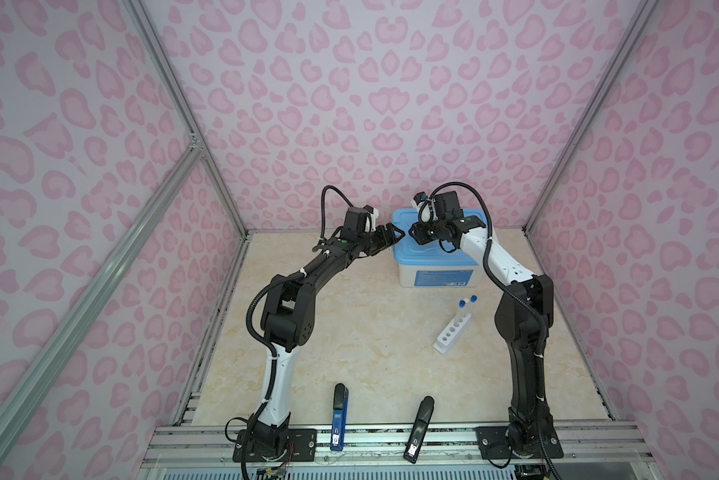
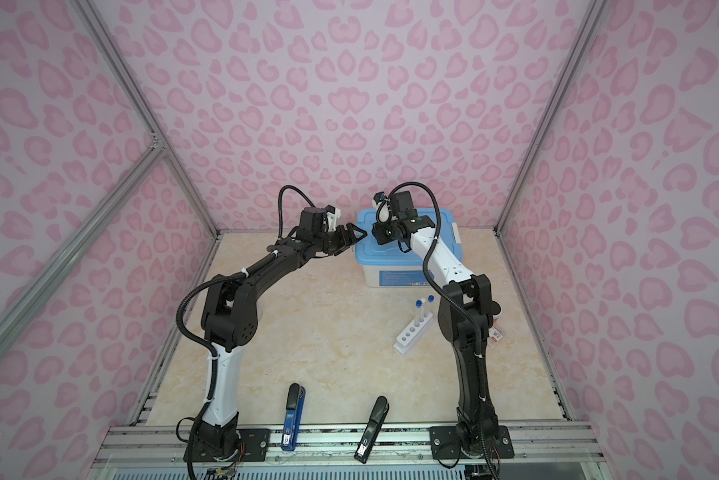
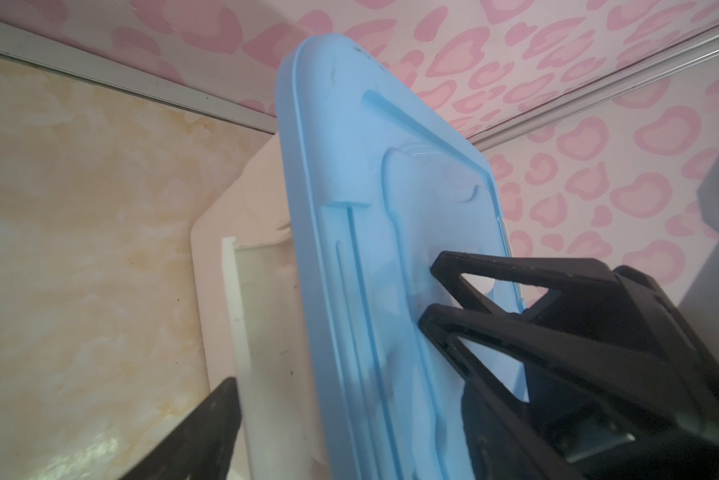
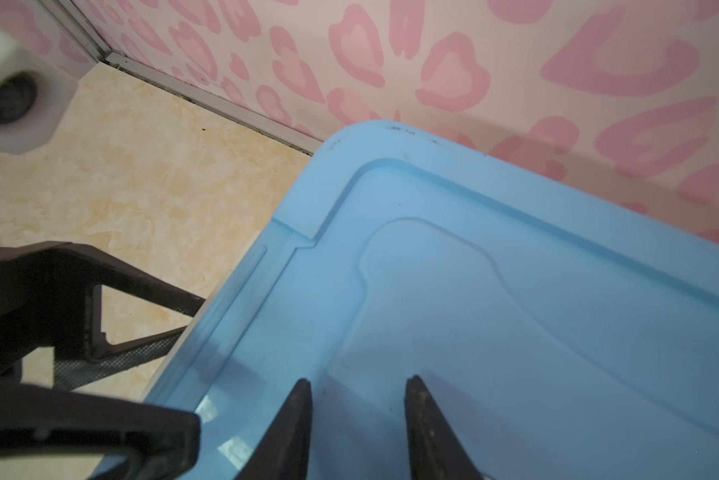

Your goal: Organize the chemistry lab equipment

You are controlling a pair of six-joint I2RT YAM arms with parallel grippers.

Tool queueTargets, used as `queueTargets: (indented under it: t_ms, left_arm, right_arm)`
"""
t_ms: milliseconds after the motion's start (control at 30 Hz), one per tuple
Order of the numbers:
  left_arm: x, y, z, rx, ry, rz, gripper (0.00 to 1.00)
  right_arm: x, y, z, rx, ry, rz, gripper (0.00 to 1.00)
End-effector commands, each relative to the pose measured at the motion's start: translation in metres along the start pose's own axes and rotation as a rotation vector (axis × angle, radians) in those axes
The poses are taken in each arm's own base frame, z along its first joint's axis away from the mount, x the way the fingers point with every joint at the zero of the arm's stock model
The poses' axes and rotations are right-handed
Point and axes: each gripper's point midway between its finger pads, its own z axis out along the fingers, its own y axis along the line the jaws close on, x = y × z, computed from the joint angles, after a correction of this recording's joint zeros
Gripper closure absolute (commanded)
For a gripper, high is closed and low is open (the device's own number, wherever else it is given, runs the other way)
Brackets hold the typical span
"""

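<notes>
Table (image 1: pixel 349 332): cream, marble-patterned, walled on three sides with pink print.

Far edge, right of centre: a white storage box (image 1: pixel 407 276) with its blue lid (image 1: pixel 424 257) in place.

Left gripper (image 1: pixel 396 237): at the left edge of the lid. Its jaws are spread wide and straddle that edge. In the left wrist view one finger lies along the white box wall below the rim and the other lies over the lid's top face. Whether either finger presses on the plastic cannot be told. Nothing is carried.

Right gripper (image 1: pixel 413 235): over the lid near its left edge, just beside the left gripper. The right wrist view shows its two fingertips (image 4: pixel 301 409) a narrow gap apart with nothing between them, low over the lid. Contact with the lid cannot be confirmed.

Task items: the white holed rack (image 1: pixel 449 334) lies on the right half of the table, about midway between the far and near edges and well apart from both grippers. The test tubes (image 1: pixel 462 313) stand upright in its far end. Three caps show, two blue and one white, and the nearer holes are open.

Near edge: a blue stapler-like tool (image 1: pixel 338 415) and a black stapler-like tool (image 1: pixel 419 428) lie side by side but apart, each overlapping the metal rail.

A small white and red item shows behind the right arm in a top view — not identifiable.
</notes>
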Motion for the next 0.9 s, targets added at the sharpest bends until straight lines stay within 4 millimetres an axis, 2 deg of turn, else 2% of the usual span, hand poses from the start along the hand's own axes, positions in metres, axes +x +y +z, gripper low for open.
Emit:
queueTargets:
  t_ms: [0,233,367,533,867]
  left_arm:
    - [0.004,-0.012,0.005,0.064,0.024,0.022,0.14]
    - [-0.003,-0.024,0.002,0.092,0.012,0.039,0.14]
    - [-0.007,-0.032,0.004,0.117,0.012,0.045,0.2]
    - [-0.012,-0.037,-0.003,0.11,-0.008,0.061,0.27]
    - [-0.016,-0.036,-0.014,0.047,-0.034,0.09,0.29]
  right_arm:
    - [0.07,0.002,0.008,-0.006,0.256,0.059,0.62]
    - [0.07,0.002,0.007,-0.002,0.259,0.058,0.62]
    - [0.073,0.001,0.008,-0.001,0.266,0.059,0.62]
    - [0.074,0.002,0.008,-0.005,0.263,0.063,0.63]
    - [0.077,0.005,0.011,-0.016,0.26,0.067,0.63]
